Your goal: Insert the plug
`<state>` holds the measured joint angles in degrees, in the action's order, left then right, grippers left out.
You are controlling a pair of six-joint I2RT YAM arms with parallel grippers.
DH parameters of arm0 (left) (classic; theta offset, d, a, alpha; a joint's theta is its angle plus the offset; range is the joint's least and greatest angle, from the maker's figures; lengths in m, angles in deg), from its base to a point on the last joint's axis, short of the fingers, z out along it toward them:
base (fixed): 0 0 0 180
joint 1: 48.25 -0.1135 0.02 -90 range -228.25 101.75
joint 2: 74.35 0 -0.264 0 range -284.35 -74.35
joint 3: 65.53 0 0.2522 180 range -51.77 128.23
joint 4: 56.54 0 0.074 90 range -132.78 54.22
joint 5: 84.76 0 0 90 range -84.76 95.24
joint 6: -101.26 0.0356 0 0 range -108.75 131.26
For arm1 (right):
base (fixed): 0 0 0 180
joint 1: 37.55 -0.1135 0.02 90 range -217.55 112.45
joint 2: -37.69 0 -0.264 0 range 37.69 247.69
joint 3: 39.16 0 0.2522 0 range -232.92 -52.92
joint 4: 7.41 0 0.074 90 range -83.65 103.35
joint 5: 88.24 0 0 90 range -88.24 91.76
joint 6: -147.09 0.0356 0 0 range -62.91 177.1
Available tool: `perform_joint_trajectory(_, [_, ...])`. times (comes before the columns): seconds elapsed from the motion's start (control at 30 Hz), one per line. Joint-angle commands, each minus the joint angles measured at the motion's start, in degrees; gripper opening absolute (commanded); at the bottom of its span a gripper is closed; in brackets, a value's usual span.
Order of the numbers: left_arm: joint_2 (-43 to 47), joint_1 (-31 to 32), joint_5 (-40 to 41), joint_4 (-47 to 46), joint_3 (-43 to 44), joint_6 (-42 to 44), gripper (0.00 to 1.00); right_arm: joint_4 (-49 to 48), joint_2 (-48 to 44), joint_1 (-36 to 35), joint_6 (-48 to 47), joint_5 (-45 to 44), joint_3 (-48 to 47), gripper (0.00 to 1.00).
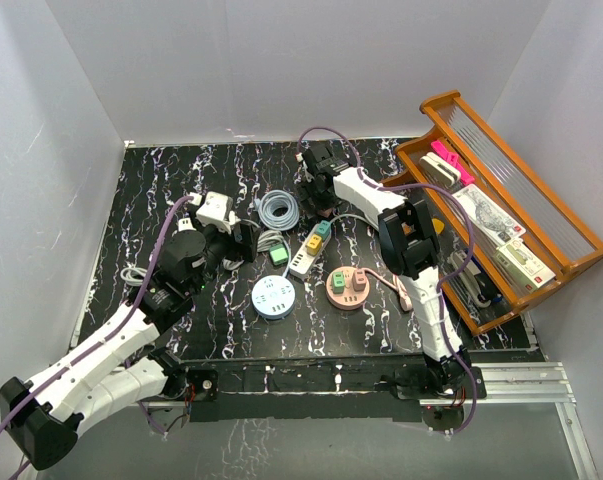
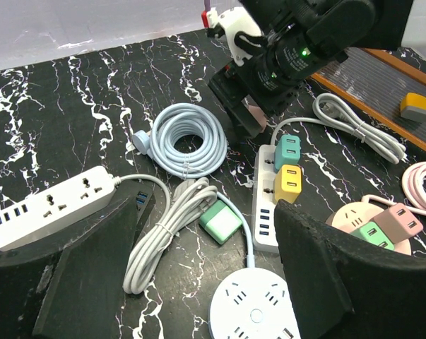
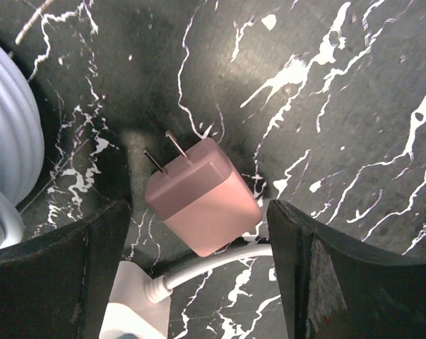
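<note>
A pink plug lies on its side on the black marble table, prongs pointing up-left. My right gripper stands open around it, with a gap between each finger and the plug. In the top view the right gripper hangs over the table's back middle and hides the plug. A green plug lies loose beside a grey cable bundle. My left gripper is open above it, holding nothing, and shows at the left in the top view.
A long white strip carries teal and yellow plugs. A round white strip, a pink round strip, a white strip and a coiled blue cable lie nearby. A wooden tray stands at the right.
</note>
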<state>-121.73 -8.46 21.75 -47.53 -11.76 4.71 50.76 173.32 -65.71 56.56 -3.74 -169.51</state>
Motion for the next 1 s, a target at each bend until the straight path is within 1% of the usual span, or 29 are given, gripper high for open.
perform_joint_trajectory(0.0, [-0.49,-0.37,-0.15,-2.62,-0.03,0.13,0.77,-0.47,0.45,0.13,-3.99,-2.62,-3.83,0.76])
perform_joint_trajectory(0.1, [-1.31,-0.33,-0.38,-2.41,0.22,0.06,0.77,-1.5,1.45,0.37,-4.95,-1.49,-3.73,0.75])
perform_joint_trajectory(0.27, [-1.77,-0.33,-0.11,-2.28,0.23,0.13,0.77,-4.43,2.33,1.54,-5.71,6.65,-3.12,0.69])
perform_joint_trajectory(0.37, [-1.98,-0.33,0.43,-2.18,0.12,0.22,0.77,-4.59,2.57,1.89,-6.32,7.95,-3.18,0.59])
perform_joint_trajectory(0.5, [-2.61,-0.33,0.2,-2.44,0.17,0.13,0.78,-4.48,2.38,1.97,-6.84,6.11,-2.13,0.42])
perform_joint_trajectory(0.6, [-3.26,-0.33,0.15,-2.48,0.39,0.05,0.78,-5.98,0.97,1.96,-5.45,4.75,-0.51,0.34])
perform_joint_trajectory(0.7, [-3.69,-0.34,0.02,-2.46,0.58,-0.26,0.78,-11.52,-2.57,1.93,-1.85,2.9,2.99,0.31])
perform_joint_trajectory(0.8, [-3.86,-0.34,-0.21,-2.52,0.44,-0.65,0.78,-17.79,-7.15,1.95,3.42,3.23,6.82,0.3])
perform_joint_trajectory(0.97, [-4.1,-0.33,-0.67,-2.72,0.49,-0.79,0.78,-29.26,-16.28,1.88,13.52,3.38,14.57,0.3])
